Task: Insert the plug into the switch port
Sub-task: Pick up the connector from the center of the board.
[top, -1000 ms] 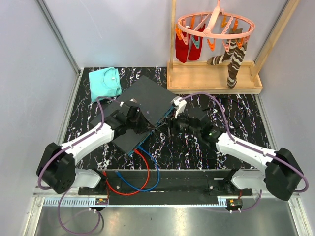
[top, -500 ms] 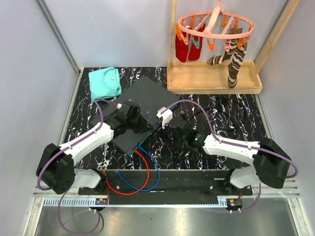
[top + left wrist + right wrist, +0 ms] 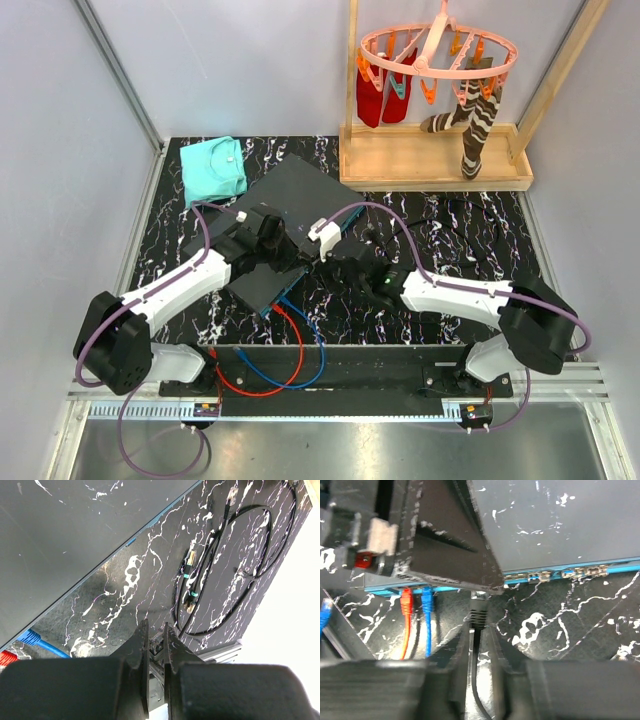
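The switch (image 3: 300, 195) lies flat at an angle, dark grey on top, its teal port edge (image 3: 580, 571) facing my right wrist camera. A black plug (image 3: 479, 614) sits right at that edge, its tip hidden under my left gripper's fingers (image 3: 445, 555). My right gripper (image 3: 478, 627) is shut on the plug's rear boot, and the cable trails back between its fingers. In the top view the right gripper (image 3: 325, 262) sits just off the switch's near edge. My left gripper (image 3: 156, 630) is shut, resting over the same edge (image 3: 293, 255).
An orange plug (image 3: 406, 600) and a blue plug (image 3: 426, 600) sit in ports to the left; their cables (image 3: 290, 345) loop toward the arm bases. A coiled black cable (image 3: 235, 570) lies on the right. Behind are a folded teal cloth (image 3: 214, 168) and a wooden sock rack (image 3: 435, 160).
My right arm has swung left to the switch's port edge and its jaws have narrowed around the plug. The left arm has stayed put.
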Motion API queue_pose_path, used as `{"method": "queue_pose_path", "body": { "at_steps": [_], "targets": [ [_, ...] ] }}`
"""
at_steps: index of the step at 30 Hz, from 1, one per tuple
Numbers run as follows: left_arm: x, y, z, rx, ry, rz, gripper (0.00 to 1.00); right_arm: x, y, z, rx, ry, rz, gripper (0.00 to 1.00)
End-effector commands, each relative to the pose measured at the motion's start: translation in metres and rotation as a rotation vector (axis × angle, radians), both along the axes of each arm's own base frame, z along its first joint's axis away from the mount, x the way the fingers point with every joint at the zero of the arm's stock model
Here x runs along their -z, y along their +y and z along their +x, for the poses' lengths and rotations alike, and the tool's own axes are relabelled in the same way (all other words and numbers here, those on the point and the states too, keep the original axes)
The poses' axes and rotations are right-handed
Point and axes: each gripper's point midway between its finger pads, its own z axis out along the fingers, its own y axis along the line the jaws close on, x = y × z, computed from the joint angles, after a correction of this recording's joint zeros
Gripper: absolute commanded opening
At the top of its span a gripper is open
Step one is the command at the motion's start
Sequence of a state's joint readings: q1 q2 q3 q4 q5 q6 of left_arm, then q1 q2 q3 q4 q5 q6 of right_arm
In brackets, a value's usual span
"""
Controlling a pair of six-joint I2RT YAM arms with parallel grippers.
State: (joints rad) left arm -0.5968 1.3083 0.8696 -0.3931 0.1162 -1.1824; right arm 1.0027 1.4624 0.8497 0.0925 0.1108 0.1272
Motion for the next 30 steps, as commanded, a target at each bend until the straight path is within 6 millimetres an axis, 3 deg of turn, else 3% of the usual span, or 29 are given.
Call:
{"method": "queue_pose_path", "body": {
  "at_steps": [1,3,4,7,9,12,18,22,24,30],
  "targets": [
    [-0.028,-0.006,0.012,-0.017,-0.078,-0.043,0.0,-0.021,0.012,0.009,0.008,-0.055,0.04,0.15],
    [-0.027,-0.005,0.012,-0.016,-0.082,-0.037,0.01,-0.02,0.013,0.008,0.002,-0.051,0.035,0.08],
    [-0.027,-0.004,0.013,-0.016,-0.088,-0.033,0.08,-0.02,0.013,0.007,-0.003,-0.05,0.035,0.0],
    [-0.028,0.004,0.015,-0.015,-0.122,0.008,0.21,-0.014,0.015,0.004,-0.024,-0.039,0.031,0.0],
    [-0.029,0.014,0.019,-0.018,-0.161,0.053,0.35,-0.006,0.015,0.0,-0.047,-0.028,0.017,0.0],
    [-0.033,0.037,0.026,-0.02,-0.207,0.112,0.56,0.003,0.019,-0.006,-0.093,-0.015,0.014,0.0],
    [-0.039,0.114,0.057,-0.081,-0.31,0.304,0.96,0.029,0.027,-0.017,-0.19,0.011,-0.009,0.0],
    [-0.034,0.163,0.082,-0.105,-0.325,0.42,0.99,0.047,0.034,-0.024,-0.261,0.032,-0.024,0.0],
    [-0.034,0.177,0.093,-0.091,-0.329,0.47,0.99,0.051,0.036,-0.028,-0.283,0.039,-0.022,0.0],
    [-0.004,0.217,0.123,-0.105,-0.249,0.565,0.99,0.066,0.041,-0.033,-0.331,0.023,-0.064,0.0]
  ]
}}
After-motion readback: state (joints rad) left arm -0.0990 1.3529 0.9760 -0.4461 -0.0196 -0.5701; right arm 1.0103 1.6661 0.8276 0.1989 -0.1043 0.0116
